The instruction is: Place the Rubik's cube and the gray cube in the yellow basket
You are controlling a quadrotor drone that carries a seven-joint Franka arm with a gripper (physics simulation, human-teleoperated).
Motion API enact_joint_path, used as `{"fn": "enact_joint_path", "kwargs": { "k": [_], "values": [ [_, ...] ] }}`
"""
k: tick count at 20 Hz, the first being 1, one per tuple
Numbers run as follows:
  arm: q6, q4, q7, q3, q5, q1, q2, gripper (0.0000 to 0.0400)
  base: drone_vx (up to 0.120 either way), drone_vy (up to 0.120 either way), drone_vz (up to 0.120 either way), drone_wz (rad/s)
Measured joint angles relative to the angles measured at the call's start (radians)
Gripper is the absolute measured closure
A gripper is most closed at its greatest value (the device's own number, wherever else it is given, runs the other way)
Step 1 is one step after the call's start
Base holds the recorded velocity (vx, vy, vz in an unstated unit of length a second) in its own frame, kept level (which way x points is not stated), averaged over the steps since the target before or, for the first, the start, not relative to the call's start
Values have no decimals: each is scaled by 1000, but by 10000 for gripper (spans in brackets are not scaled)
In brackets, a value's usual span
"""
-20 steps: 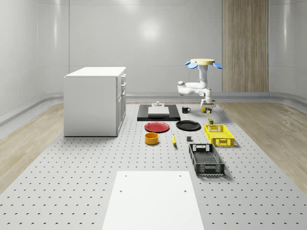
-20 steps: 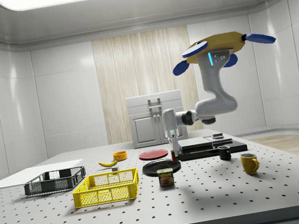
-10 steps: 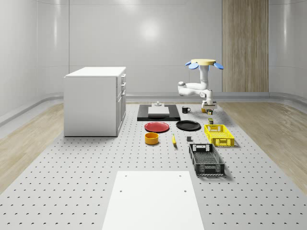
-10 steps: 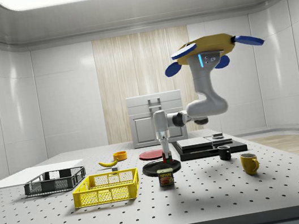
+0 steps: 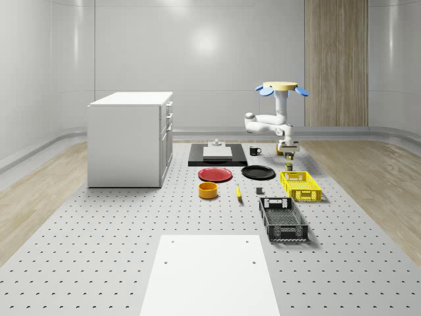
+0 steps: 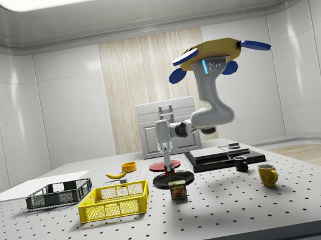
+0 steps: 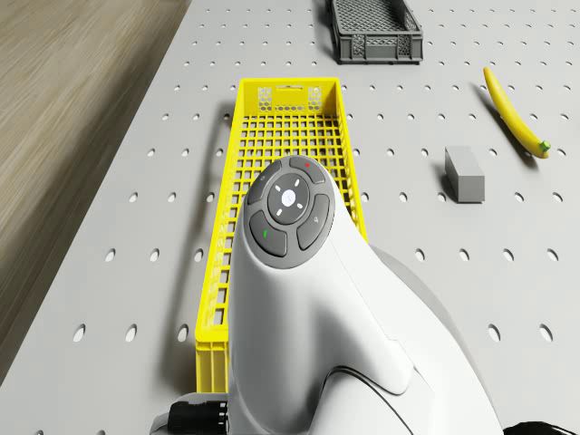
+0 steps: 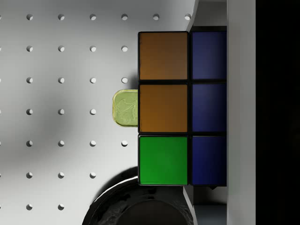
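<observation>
The drone (image 6: 218, 53) hovers above the table (image 5: 99, 263), near the far end of the yellow basket (image 5: 300, 185). Its gripper (image 6: 169, 169) hangs over the tin (image 6: 178, 189) beside the black plate (image 6: 173, 179), clamped on the Rubik's cube (image 8: 183, 108). The gray cube (image 7: 464, 173) lies between the basket and the banana (image 7: 515, 124).

From my wrist view, the Rubik's cube (image 8: 183, 108) covers most of the can (image 8: 124, 108) below it, and the black plate (image 8: 136, 206) runs off the edge. In the drone view the arm (image 7: 317, 317) hides the near end of the yellow basket (image 7: 288, 136). The gray basket (image 7: 373, 32) is cropped.
</observation>
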Motion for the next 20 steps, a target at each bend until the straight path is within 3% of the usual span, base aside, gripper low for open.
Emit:
{"fn": "enact_joint_path", "kwargs": {
  "k": [20],
  "values": [
    [24,1,4,4,10,-5,-25,75,120,0,0,0]
  ]
}}
